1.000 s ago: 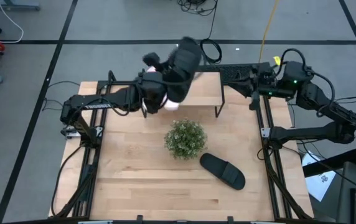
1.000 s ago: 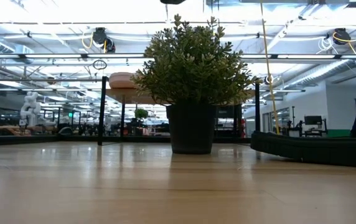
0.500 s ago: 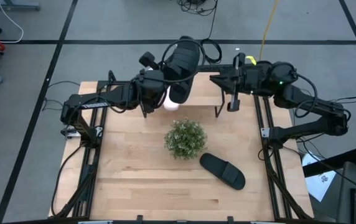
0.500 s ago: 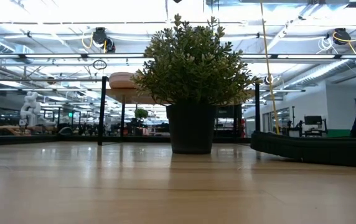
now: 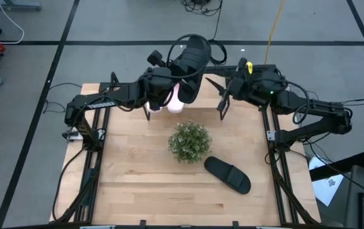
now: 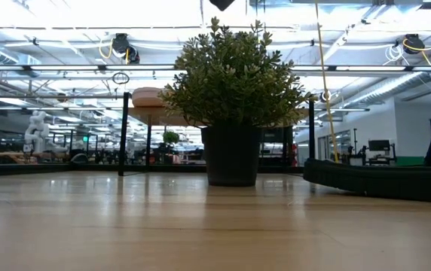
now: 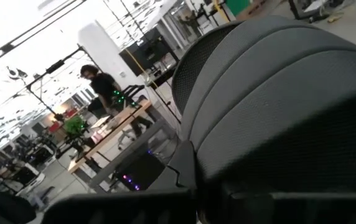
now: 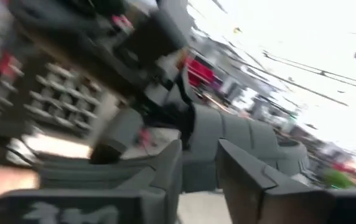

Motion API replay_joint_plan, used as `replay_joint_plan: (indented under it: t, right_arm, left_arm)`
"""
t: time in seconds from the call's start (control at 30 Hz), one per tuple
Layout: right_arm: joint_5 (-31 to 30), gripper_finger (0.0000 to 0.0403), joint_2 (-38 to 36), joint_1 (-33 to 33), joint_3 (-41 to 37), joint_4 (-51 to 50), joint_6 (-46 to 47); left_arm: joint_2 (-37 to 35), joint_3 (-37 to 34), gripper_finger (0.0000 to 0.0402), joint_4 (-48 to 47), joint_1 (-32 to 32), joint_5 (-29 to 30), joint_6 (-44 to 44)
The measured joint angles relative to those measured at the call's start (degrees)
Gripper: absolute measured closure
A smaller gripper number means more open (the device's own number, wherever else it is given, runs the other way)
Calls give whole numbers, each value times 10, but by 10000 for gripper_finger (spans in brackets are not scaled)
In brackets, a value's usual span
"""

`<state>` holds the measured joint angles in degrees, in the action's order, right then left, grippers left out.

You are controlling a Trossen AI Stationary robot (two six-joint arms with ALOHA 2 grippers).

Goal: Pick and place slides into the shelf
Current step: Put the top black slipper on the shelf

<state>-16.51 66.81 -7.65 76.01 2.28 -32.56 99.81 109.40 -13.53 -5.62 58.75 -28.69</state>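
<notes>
1. Spare black slide (image 5: 228,175) lies near the desk's middle, beside the plant (image 5: 189,141) (untouched).
2. We judge the left gripper (image 5: 172,89), clamped on a black slide (image 5: 190,58) over the shelf (image 5: 215,81) at the far edge, could drop it.
3. Right gripper (image 5: 215,83) just beside it, fingers apart; collision risk imo.

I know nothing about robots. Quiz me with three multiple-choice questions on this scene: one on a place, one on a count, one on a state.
1. Where does the plant stand? A on the floor; B on the tabletop; C on a chair.
2. How many black slides show from above? A one; B two; C four.
3. The left gripper is: A empty; B shut on a slide; C out of view.

B: it stands mid-table.
B: the held slide and the lying slide.
B: the slide fills its wrist view.
</notes>
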Motion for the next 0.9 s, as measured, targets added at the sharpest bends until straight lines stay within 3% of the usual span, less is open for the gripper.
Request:
replay_joint_plan:
  t: [0.23,0.9]
  right_arm:
    - [-108,248,6,29,0,28,-40]
    - [-137,238,35,33,0,1,-10]
  left_arm:
    - [16,0,401,-4,-8,-25,-10]
    - [41,0,401,19,-21,-69,-53]
